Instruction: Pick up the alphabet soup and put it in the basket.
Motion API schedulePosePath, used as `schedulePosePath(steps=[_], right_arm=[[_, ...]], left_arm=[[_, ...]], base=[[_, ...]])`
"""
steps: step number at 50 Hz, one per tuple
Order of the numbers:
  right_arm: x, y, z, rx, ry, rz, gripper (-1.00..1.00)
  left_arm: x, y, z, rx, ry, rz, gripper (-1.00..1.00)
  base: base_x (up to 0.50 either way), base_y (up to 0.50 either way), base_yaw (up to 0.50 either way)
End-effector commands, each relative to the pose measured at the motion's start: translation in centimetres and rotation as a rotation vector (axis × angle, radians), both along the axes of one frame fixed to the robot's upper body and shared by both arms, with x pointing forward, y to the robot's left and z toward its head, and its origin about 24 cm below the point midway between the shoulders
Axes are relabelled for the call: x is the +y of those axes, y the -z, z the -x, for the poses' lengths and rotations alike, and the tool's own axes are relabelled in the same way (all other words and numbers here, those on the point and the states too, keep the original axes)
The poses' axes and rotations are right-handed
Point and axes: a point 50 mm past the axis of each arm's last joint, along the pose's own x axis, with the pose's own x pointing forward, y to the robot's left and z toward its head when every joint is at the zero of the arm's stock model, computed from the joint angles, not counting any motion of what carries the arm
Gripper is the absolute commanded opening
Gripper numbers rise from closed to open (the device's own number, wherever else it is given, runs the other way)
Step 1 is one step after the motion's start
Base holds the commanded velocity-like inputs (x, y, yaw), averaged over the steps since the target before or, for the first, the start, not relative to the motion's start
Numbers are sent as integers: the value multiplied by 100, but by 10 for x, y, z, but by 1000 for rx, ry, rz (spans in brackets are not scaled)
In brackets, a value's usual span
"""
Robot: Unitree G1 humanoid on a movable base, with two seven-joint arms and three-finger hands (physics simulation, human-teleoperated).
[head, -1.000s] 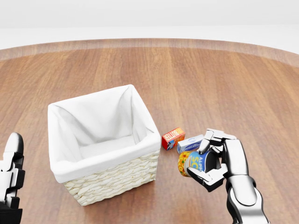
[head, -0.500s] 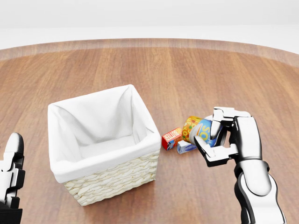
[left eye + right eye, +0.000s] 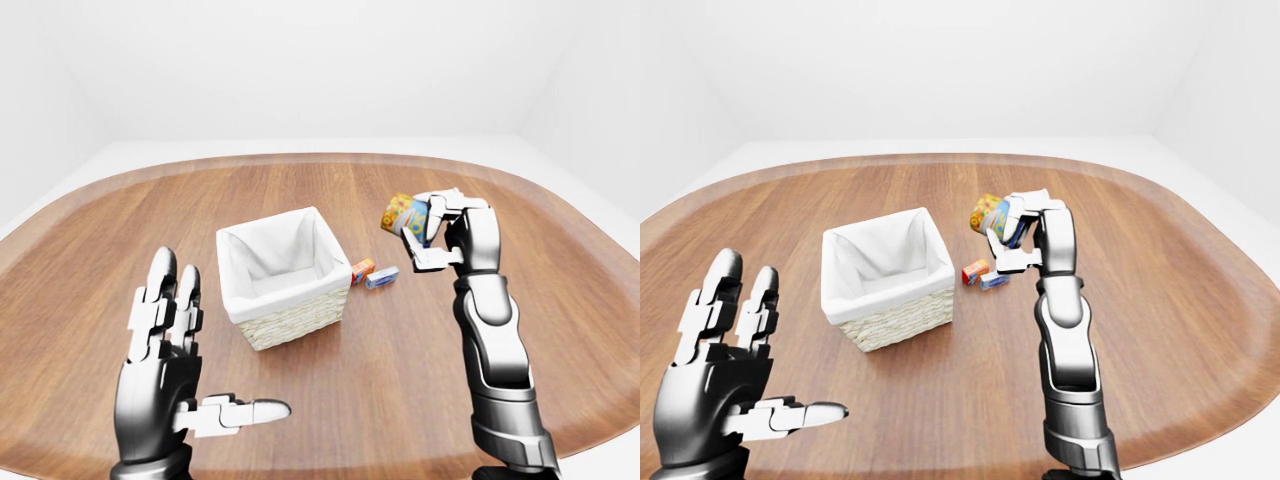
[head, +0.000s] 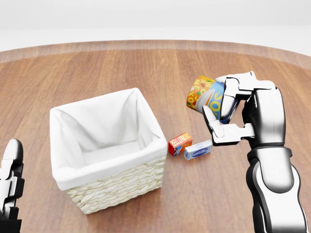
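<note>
Soup can (image 4: 206,100) blue/yellow w/ orange end; basket (image 4: 121,187) pale wicker, white lining; table (image 4: 146,73) brown wood.

The alphabet soup (image 4: 206,99), a can with a yellow-and-orange patterned end and a blue label, is hanging tilted in the air, its patterned end facing the head view's upper left, gripped by the fingers (image 4: 232,92) of the right hand (image 4: 243,112). The basket (image 4: 108,147), pale wicker with a white cloth lining, is standing upright and open on the counter (image 4: 155,73), lower left of the can.
</note>
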Motion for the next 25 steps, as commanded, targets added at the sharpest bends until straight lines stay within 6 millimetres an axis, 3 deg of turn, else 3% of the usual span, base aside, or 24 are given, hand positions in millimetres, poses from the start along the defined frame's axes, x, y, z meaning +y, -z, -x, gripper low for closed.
schedulePosePath(steps=[1,25], right_arm=[[18,-31,6,-137,-43,0,-100],[74,-40,-11,-142,-145,45,-100]], left_arm=[[1,-1,1,-3,1,2,100],[1,0,2,-7,7,2,100]], base=[[0,0,0],[0,0,0]])
